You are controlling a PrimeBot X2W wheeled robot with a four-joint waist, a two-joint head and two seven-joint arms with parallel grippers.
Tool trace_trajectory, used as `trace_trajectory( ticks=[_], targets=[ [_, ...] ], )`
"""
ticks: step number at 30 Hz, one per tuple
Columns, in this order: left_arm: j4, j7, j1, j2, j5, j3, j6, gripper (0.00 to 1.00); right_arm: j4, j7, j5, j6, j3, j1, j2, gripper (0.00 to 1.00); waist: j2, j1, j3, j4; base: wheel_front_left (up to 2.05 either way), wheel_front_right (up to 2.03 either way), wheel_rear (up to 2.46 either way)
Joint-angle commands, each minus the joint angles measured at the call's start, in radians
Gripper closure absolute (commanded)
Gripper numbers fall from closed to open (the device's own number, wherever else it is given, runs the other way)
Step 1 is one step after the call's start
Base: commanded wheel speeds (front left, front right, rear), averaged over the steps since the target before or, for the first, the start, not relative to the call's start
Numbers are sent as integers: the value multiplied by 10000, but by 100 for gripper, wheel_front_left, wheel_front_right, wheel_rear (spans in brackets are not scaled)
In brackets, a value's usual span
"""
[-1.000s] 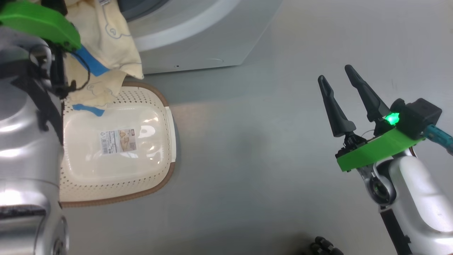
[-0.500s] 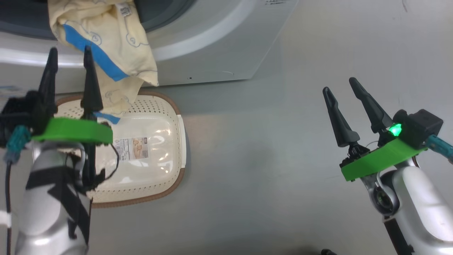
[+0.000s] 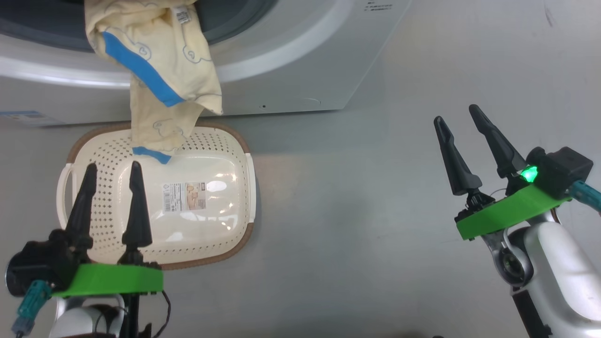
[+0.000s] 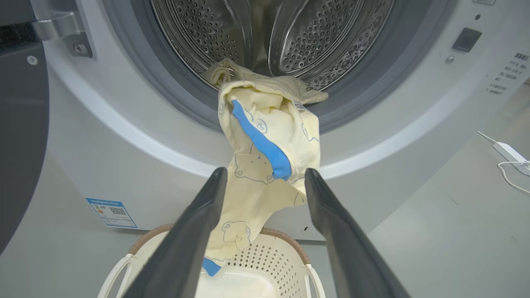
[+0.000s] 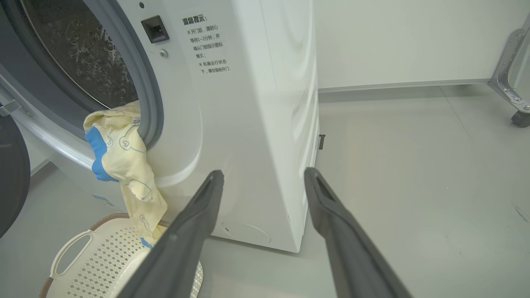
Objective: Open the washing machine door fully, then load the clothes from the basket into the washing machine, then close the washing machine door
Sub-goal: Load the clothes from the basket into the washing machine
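A pale yellow garment with blue trim, the clothes (image 3: 155, 75), hangs half out of the washing machine (image 3: 291, 70), draped over the grey seal. Its lower end reaches into the cream basket (image 3: 220, 155) on the floor. Part of the clothes (image 4: 265, 136) lies in the steel drum (image 4: 314, 37). The washing machine door (image 4: 16, 145) stands open at the left. My left gripper (image 3: 112, 166) is open over the basket's near side, apart from the garment. Far to the right, my right gripper (image 3: 456, 114) hangs open above bare floor, holding nothing.
A blue label sticker (image 4: 112, 212) sits low on the machine's front. A white adapter with a cable (image 4: 509, 153) lies on the grey floor to the right. A metal frame on a caster (image 5: 513, 82) stands by the far wall.
My left gripper has drawn back from the machine's opening to the basket's near side, open and empty. The garment stays draped over the seal. The head camera has shifted; the right gripper holds still.
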Motion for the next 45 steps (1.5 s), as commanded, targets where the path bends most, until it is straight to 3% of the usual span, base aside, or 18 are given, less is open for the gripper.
trace_trajectory(
  ticks=[1, 10, 18, 30, 45],
  targets=[
    [-510, 28, 198, 66, 9, 231, 78, 0, -323, -65, 9, 100, 84, 158, -143, 0, -1, 0, 33, 43, 0, 0, 0],
    [-426, 281, 787, 149, 275, -148, 143, 0, -330, -65, 7, 100, 124, 145, -131, 0, -1, 0, 89, 79, 0, 0, 0],
    [652, 479, 374, 278, 365, -253, 196, 0, -345, -65, 44, 100, 214, 131, -88, 0, -1, 0, 139, -48, 0, 0, 0],
    [4152, 528, -2026, 849, -14, -290, -154, 0, -370, -65, 86, 100, 408, -106, -8, 0, -1, 0, 660, -514, 0, 0, 0],
    [9127, -738, -5530, 1547, -48, -636, -379, 0, -488, -65, 56, 100, 489, -431, -2, 0, -1, 0, 1483, -975, 0, 0, 0]
  ],
)
